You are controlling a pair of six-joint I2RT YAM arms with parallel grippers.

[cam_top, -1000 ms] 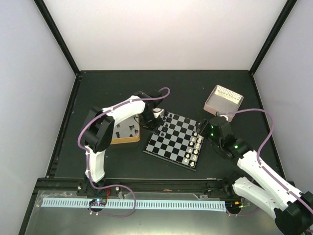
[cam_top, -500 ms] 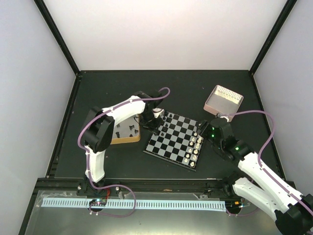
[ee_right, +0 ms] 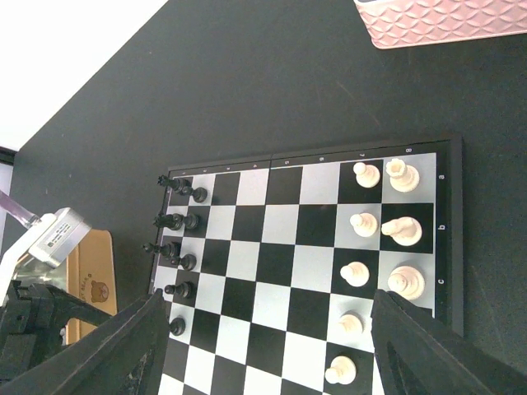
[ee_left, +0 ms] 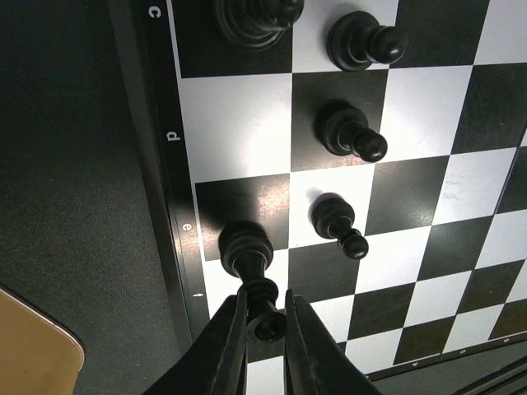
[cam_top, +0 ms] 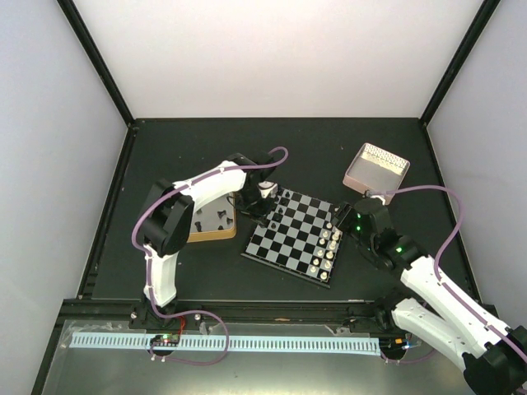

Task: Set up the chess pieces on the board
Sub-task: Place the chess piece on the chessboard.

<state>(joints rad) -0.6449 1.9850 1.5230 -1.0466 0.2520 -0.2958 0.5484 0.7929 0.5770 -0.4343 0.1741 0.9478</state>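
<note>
Partly cropped: topmost chess piece [ee_left: 257, 18]

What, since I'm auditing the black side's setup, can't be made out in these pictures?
- Left wrist view: the left gripper covers the head of the black piece it pinches, so its type is unclear.
- Left wrist view: the top edge cuts off a second black piece.
- Top external view: pieces in the tin are too small to count.
- Right wrist view: the board has near rows running off the bottom edge.
</note>
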